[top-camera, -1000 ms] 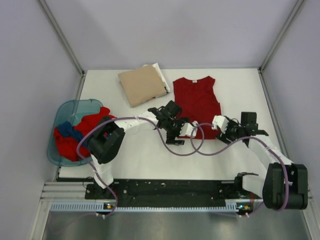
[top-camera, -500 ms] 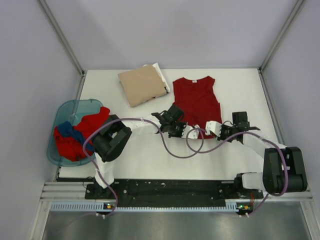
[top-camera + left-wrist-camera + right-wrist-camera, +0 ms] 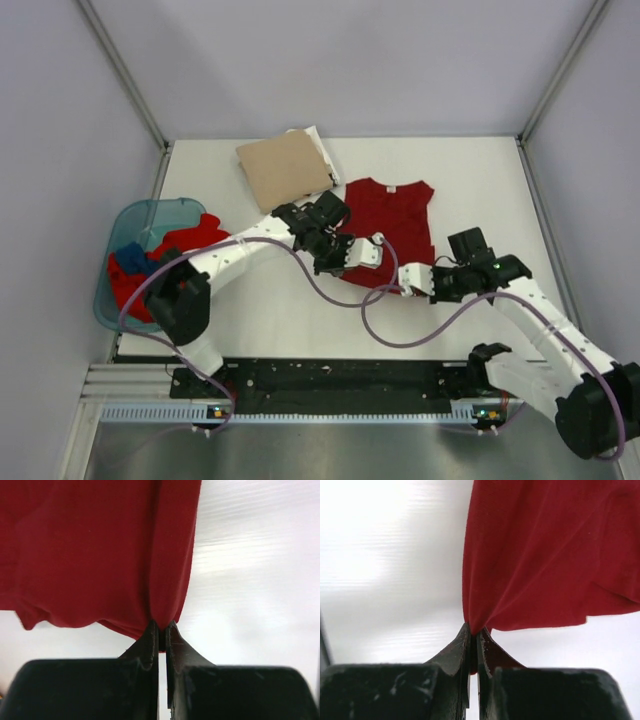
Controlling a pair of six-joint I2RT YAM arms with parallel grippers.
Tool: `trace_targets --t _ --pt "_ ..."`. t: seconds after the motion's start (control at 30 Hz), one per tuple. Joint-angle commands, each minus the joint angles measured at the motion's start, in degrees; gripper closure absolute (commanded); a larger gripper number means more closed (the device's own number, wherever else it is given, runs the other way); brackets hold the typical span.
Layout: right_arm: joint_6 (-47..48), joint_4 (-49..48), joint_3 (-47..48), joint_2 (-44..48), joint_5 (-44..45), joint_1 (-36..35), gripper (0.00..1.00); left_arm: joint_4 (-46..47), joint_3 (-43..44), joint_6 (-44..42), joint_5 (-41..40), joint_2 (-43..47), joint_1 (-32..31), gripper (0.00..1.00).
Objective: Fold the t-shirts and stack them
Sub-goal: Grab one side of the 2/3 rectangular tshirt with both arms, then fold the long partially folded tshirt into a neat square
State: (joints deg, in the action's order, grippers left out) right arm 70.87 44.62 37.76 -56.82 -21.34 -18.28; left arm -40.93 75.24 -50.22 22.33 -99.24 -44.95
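Note:
A dark red t-shirt [image 3: 392, 215] lies spread on the white table, collar at the far end. My left gripper [image 3: 372, 250] is shut on the near left corner of its hem, and the cloth bunches up between the fingertips [image 3: 161, 625]. My right gripper [image 3: 410, 283] is shut on the near right corner [image 3: 473, 629]. From both grips the red cloth [image 3: 100, 555] [image 3: 545, 555] hangs off the table toward the shirt's body. A folded tan t-shirt [image 3: 285, 168] lies at the far left, with a white one [image 3: 322, 148] showing under its edge.
A translucent teal tub [image 3: 150, 207] sits at the table's left edge, holding crumpled red t-shirts [image 3: 190, 243] and a blue one [image 3: 130, 260]. Purple cables loop over the table in front of the dark red shirt. Grey walls close in the far and side edges.
Both grippers went from open to shut on the hem's corners. The left arm lifted and the near edge of the shirt rose, so the shirt looks shorter.

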Motion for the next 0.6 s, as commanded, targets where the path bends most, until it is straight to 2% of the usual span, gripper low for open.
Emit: trace_targets --t 0.0,0.17,0.27,0.33,0.47,0.57 --pt "-4.3 22.1 8.0 5.4 -4.0 -3.6 1.0 -22.5 4.3 2.5 8.0 6.3 0.4 1.0" --pt "-5.7 31.5 15.5 9.4 -10.9 -4.4 1.0 -32.5 6.7 0.8 16.2 10.1 0.5 1.0" --pt "-3.9 32.2 18.1 9.7 -14.1 -4.3 1.0 -33.6 10.3 4.5 21.4 10.4 2.5 1.0" --pt "-3.8 27.6 18.8 8.4 -14.0 -4.3 1.0 -31.4 11.8 8.1 23.3 9.9 5.1 1.0" --pt "-4.3 20.2 22.6 0.5 -17.1 -2.4 1.0 -22.5 12.6 17.0 21.4 7.1 11.4 1.0" --pt "-3.4 15.1 23.8 -5.7 -22.9 3.8 1.0 -15.3 12.6 22.6 20.1 4.3 16.2 1.0"
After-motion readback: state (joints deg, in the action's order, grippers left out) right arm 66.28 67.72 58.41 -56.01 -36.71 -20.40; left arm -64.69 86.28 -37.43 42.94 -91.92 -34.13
